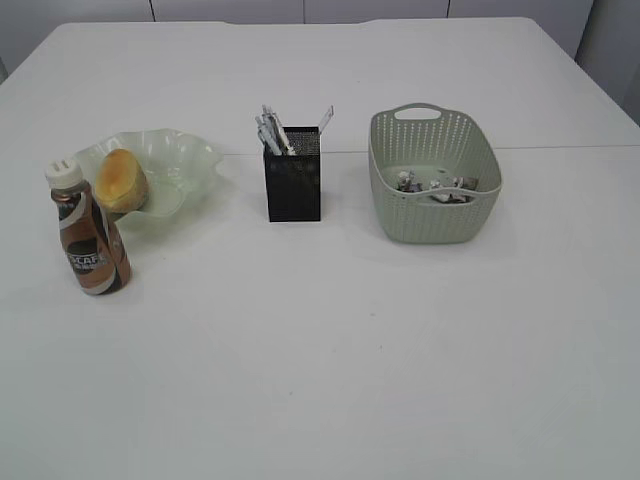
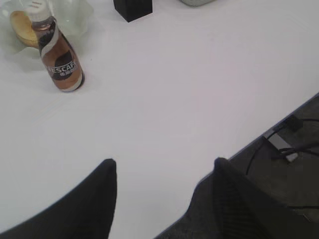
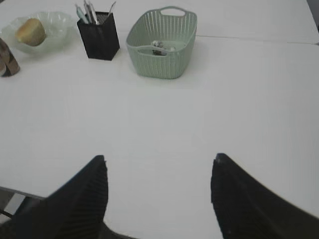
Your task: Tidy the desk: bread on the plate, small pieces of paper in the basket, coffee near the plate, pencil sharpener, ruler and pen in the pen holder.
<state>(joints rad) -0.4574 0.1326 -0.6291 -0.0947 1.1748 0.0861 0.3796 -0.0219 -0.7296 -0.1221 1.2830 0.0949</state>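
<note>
Plain white surface (image 1: 330,340), smooth. Wavy translucent green plate (image 1: 185,165) holds glossy oval bread (image 1: 120,180). Brown coffee (image 1: 88,235) bottle, white cap, upright just beside plate. Black mesh pen holder (image 1: 293,185): pens, clear ruler (image 1: 325,117) poking out. Perforated grey-green basket (image 1: 430,215): crumpled paper scraps (image 1: 435,184).
Left gripper (image 2: 164,172), right gripper (image 3: 158,167): both jaws spread wide, empty, above bare surface.

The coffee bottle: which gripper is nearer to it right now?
Left. The left gripper hangs open over the desk's near edge, with the coffee bottle standing ahead to its left. The right gripper, also open, sees it only at the far left edge.
</note>
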